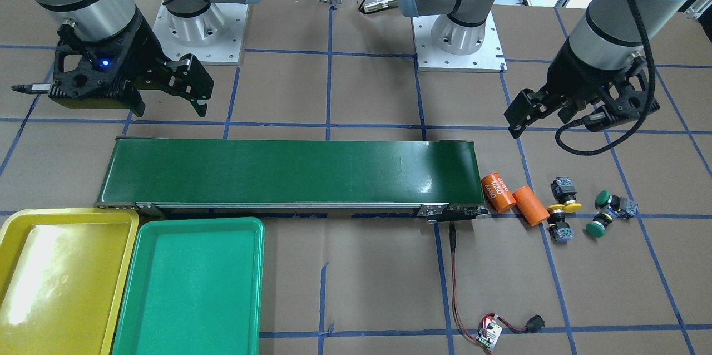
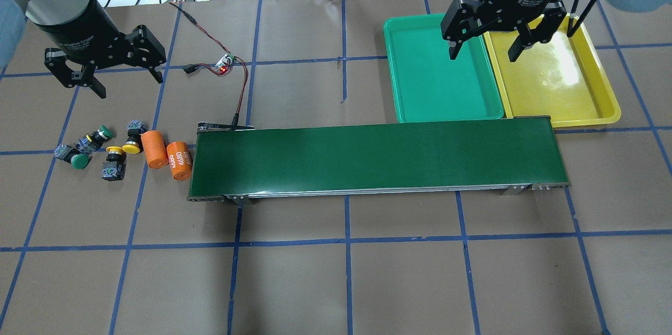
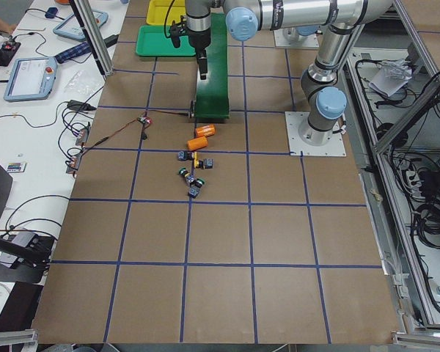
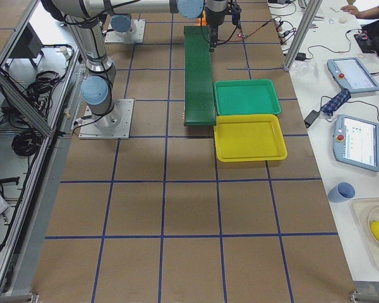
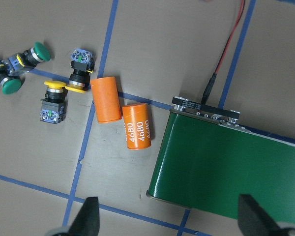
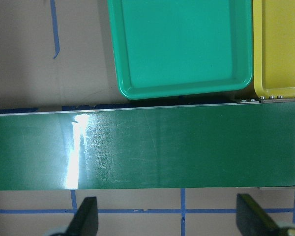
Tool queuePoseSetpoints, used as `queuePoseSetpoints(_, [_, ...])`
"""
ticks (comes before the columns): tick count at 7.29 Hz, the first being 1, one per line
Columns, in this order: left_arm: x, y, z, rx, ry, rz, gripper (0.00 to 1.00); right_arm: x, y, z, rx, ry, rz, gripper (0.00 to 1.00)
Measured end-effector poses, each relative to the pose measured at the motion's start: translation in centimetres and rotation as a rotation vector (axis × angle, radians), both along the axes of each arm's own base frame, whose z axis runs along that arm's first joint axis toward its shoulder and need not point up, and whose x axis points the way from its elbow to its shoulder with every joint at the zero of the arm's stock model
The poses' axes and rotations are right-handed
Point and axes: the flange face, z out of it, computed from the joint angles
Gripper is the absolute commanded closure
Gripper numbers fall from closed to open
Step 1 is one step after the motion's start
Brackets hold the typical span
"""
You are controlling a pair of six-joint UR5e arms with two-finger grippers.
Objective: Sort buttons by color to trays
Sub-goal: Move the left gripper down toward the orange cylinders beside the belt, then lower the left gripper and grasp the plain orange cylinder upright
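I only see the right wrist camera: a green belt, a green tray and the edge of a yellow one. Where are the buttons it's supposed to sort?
Observer: All four buttons lie on the table past the belt's other end, on the robot's left.
Visitor: Is the yellow tray filled yet?
Observer: No. The overhead view shows the whole yellow tray with nothing in it.
Visitor: And the other arm?
Observer: The left gripper hangs open and empty near the buttons.
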Motion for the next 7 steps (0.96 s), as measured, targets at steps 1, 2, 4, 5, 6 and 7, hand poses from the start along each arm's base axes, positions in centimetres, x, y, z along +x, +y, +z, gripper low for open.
queuePoseSetpoints(1, [0.3,-0.8,-2.4,0.030,0.024,0.036,0.00,0.0,0.0,0.0,0.000,0.000,0.000,0.00])
queuePoseSetpoints(2, [1.1,-1.4,-5.4,0.044,0.040,0.065,0.00,0.0,0.0,0.0,0.000,0.001,0.001,0.00])
queuePoseSetpoints(4, [5.9,-2.3,-10.7,0.042,0.051,0.148,0.00,0.1,0.0,0.0,0.000,0.001,0.001,0.00])
queuePoseSetpoints(5, [7.7,-2.7,-12.7,0.053,0.057,0.175,0.00,0.1,0.0,0.0,0.000,0.001,0.002,0.00])
queuePoseSetpoints(6, [9.1,-3.0,-14.4,0.060,0.063,0.199,0.00,0.1,0.0,0.0,0.000,0.001,0.002,0.00])
queuePoseSetpoints(7, [9.9,-3.4,-15.9,0.076,0.069,0.224,0.00,0.1,0.0,0.0,0.000,0.001,0.002,0.00])
